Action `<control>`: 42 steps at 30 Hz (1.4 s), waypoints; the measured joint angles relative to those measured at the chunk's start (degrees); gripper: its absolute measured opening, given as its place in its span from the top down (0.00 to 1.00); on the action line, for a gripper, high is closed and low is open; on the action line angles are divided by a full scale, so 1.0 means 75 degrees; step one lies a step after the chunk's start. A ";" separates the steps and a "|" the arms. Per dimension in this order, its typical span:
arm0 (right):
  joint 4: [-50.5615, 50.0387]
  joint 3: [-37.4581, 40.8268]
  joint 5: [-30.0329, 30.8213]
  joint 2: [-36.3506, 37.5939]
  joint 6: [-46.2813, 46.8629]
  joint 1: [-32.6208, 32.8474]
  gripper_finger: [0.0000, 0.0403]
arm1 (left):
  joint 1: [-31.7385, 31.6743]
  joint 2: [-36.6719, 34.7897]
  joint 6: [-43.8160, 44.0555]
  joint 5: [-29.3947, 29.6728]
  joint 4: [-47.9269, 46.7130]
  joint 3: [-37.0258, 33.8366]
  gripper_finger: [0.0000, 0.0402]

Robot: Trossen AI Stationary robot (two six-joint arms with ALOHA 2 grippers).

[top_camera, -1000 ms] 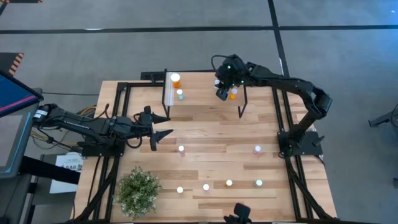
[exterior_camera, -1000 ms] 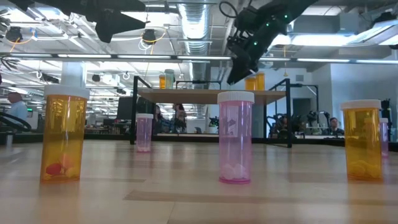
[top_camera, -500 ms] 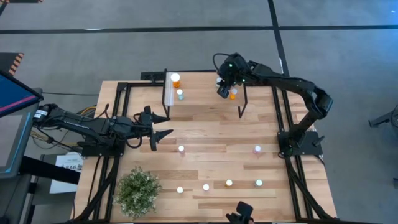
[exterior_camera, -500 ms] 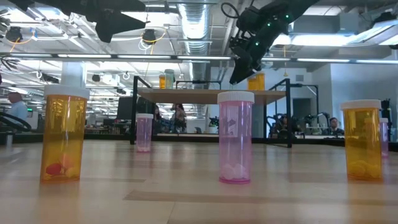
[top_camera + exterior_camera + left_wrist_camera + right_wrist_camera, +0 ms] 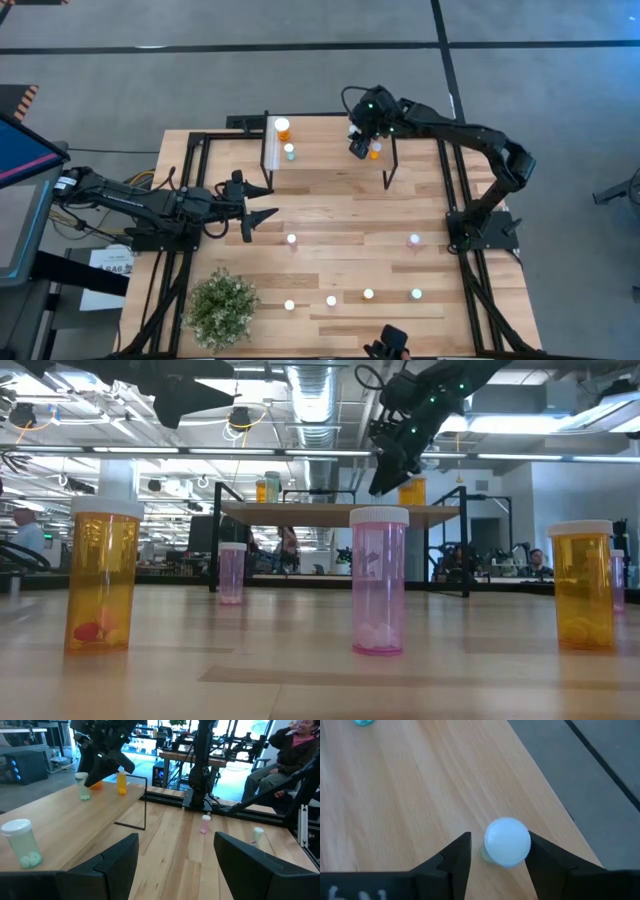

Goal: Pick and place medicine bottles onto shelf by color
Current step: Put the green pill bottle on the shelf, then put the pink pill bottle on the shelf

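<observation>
Right wrist view: right gripper (image 5: 495, 857) above the shelf (image 5: 420, 785), fingers spread either side of a pale green bottle (image 5: 507, 841), white round cap upward, a sliver of gap on one side; released, not gripping. High view: bottle stands upright near the shelf's right end. Left gripper (image 5: 262, 202) open, idle over the table's left.

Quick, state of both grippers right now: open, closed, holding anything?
Left gripper: open, empty, waiting over the table's left side.
Right gripper: open above the shelf, its fingers either side of a pale green bottle, a gap showing on one side.
</observation>
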State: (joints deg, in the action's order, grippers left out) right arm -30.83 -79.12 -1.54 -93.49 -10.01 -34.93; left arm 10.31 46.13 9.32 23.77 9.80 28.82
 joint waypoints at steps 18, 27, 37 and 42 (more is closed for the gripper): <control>-0.0895 -0.1139 0.0000 0.0266 0.0296 0.0638 0.42 | 0.0002 0.0002 0.0035 -0.0006 -0.0072 0.0000 0.39; -0.0873 -0.0553 -0.0003 0.1826 0.0569 0.2029 0.44 | 0.0006 0.0251 0.0265 -0.0619 -0.0335 -0.0009 0.39; 0.1013 0.2270 0.0251 0.3734 0.1420 0.4114 0.44 | 0.0103 0.1673 0.0428 -0.1740 -0.0209 0.0510 0.39; 0.1600 0.3110 0.0808 0.4196 0.1717 0.5007 0.44 | 0.0341 0.2319 0.0335 -0.1881 -0.1010 0.0934 0.39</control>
State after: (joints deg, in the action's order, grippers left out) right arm -18.83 -55.79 4.52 -62.03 2.87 2.62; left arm 12.87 63.52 11.84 9.66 2.23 35.82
